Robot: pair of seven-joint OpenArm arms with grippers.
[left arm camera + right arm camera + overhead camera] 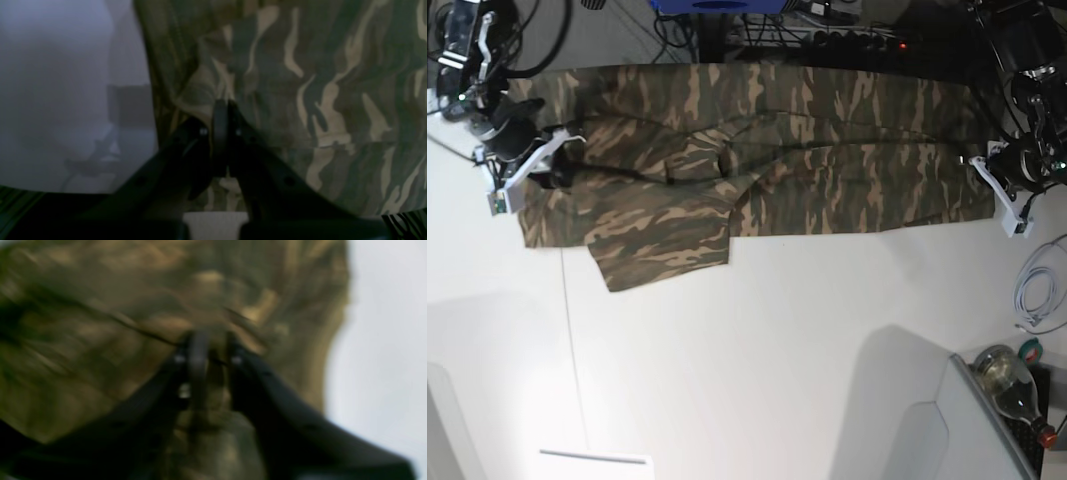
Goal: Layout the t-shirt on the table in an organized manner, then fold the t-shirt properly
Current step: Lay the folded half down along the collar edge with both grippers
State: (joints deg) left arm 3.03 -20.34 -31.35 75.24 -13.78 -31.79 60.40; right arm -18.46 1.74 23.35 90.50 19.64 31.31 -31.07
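Note:
The camouflage t-shirt (827, 150) lies stretched in a long band across the far part of the white table (777, 350), with one sleeve (662, 250) sticking out toward the front. At the shirt's right end my left gripper (989, 178) is shut, and the left wrist view shows its jaws (227, 103) pinching a fold of the t-shirt (317, 83). At the shirt's left end is my right gripper (557, 165). In the blurred right wrist view its jaws (217, 341) stand a little apart, with the t-shirt (100, 306) in and behind the gap.
A coil of white cable (1037, 290) lies at the table's right edge. A bottle (1007, 375) and a grey box (927, 430) sit at the front right. Cables and equipment (827, 30) crowd the space behind the shirt. A thin dark seam (572, 330) crosses the tabletop.

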